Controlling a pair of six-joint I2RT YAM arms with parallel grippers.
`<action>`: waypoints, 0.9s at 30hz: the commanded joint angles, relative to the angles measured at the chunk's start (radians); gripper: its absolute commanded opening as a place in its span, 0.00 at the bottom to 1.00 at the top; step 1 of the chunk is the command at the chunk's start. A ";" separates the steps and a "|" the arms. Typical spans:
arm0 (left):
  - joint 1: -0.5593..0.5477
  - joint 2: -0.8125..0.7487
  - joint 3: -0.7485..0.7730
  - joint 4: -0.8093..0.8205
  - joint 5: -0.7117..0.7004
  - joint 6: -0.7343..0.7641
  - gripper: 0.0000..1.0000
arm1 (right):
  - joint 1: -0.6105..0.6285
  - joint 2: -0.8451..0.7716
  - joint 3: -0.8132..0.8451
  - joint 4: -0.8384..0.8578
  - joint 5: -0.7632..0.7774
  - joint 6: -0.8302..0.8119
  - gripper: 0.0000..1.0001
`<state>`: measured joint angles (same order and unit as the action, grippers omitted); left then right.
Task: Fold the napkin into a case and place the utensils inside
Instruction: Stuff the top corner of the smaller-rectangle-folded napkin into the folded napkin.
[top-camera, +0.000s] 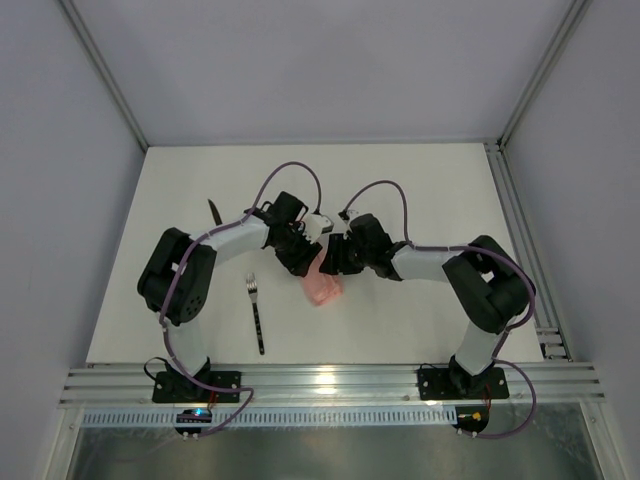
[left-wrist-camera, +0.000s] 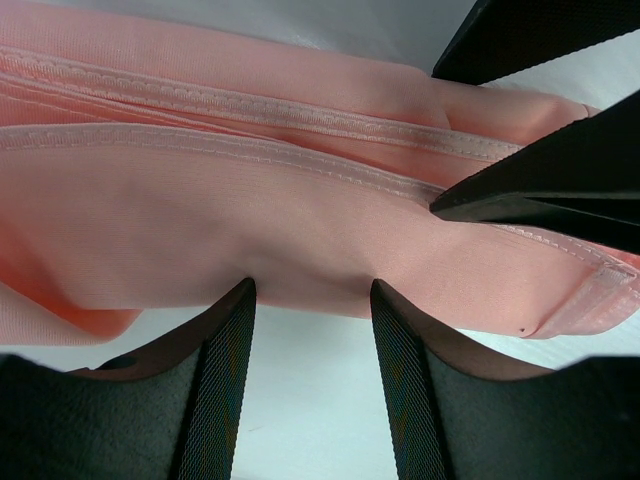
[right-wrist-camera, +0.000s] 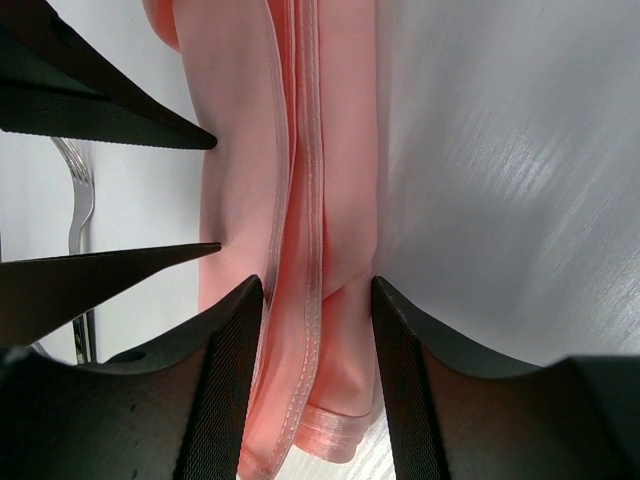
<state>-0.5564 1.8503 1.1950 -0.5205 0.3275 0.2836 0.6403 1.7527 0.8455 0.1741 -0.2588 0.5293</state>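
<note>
Cloth comes first in the count: one napkin (top-camera: 322, 288), with one fork (top-camera: 257, 312), one knife (top-camera: 215, 211) and two grippers on a white table (top-camera: 420, 190).

The napkin is pale pink, thin and soft. It is folded into a long narrow strip of several layers, with stitched hems running along its length, and it lies at the middle of the table under both grippers.

The fork lies just left of the napkin and apart from it, silvery tines pointing away from the arm bases, handle dark and slim. The knife is black and slender, farther back on the left, and partly hidden by the left arm.

The left gripper (left-wrist-camera: 312, 290) has its black fingers about half apart. The tips sit at the strip's edge with bare table showing between them, and it holds nothing.

The right gripper (right-wrist-camera: 315, 290) is also about half apart and straddles the strip, with cloth filling the gap. I cannot tell whether it is pinching the cloth.
</note>
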 joint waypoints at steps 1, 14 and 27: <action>-0.005 -0.008 0.026 -0.010 -0.005 -0.004 0.52 | 0.005 -0.018 0.010 0.051 0.001 0.008 0.51; -0.005 -0.020 0.028 -0.009 -0.004 -0.004 0.52 | 0.030 -0.091 0.026 -0.019 0.052 -0.032 0.51; -0.005 -0.016 0.025 -0.006 -0.007 -0.006 0.52 | 0.032 0.007 0.036 0.062 -0.013 -0.003 0.48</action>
<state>-0.5564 1.8503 1.1954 -0.5209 0.3256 0.2836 0.6659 1.7542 0.8497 0.1875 -0.2691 0.5217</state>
